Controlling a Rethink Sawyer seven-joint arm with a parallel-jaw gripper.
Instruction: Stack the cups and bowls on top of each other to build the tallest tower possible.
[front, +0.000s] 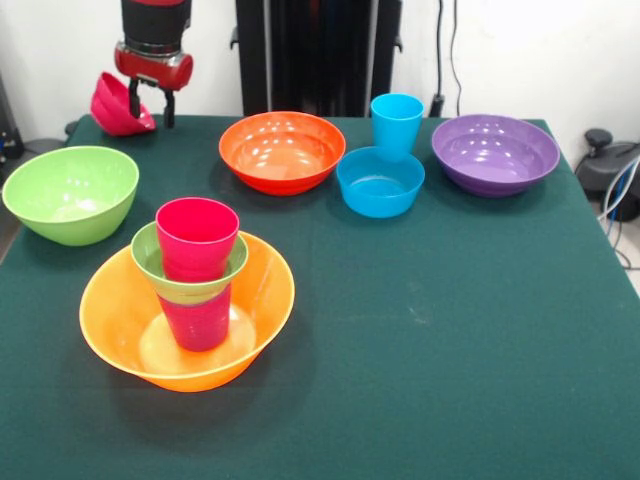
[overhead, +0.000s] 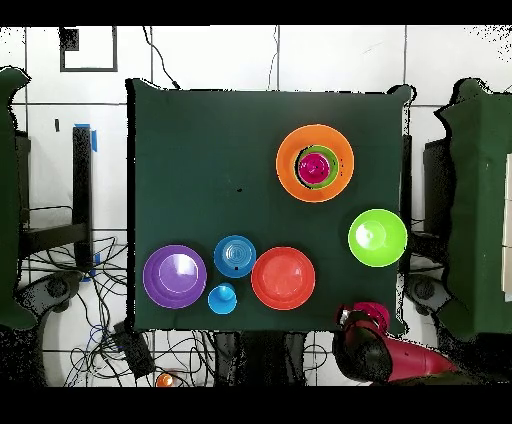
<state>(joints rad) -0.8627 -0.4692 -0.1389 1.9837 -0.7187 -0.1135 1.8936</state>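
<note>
My gripper (front: 151, 103) hangs at the table's far left corner, fingers apart. One finger (front: 133, 98) is over the mouth of the small pink-red bowl (front: 112, 108), which is tipped on its side; the other is just beside it. Bowl (overhead: 372, 313) and gripper (overhead: 351, 324) also show in the overhead view. The tower stands near left: a large orange bowl (front: 110, 325) holds a purple-magenta cup (front: 200, 318), with a small lime green bowl (front: 146, 255) on it and a red-pink cup (front: 197, 236) on top. In the overhead view, the orange bowl (overhead: 287, 178) carries them.
A large lime green bowl (front: 70, 192) sits at the left. Along the far side stand a red-orange bowl (front: 282, 150), a small blue bowl (front: 380, 182), a sky blue cup (front: 396, 122) behind it, and a purple bowl (front: 495, 153).
</note>
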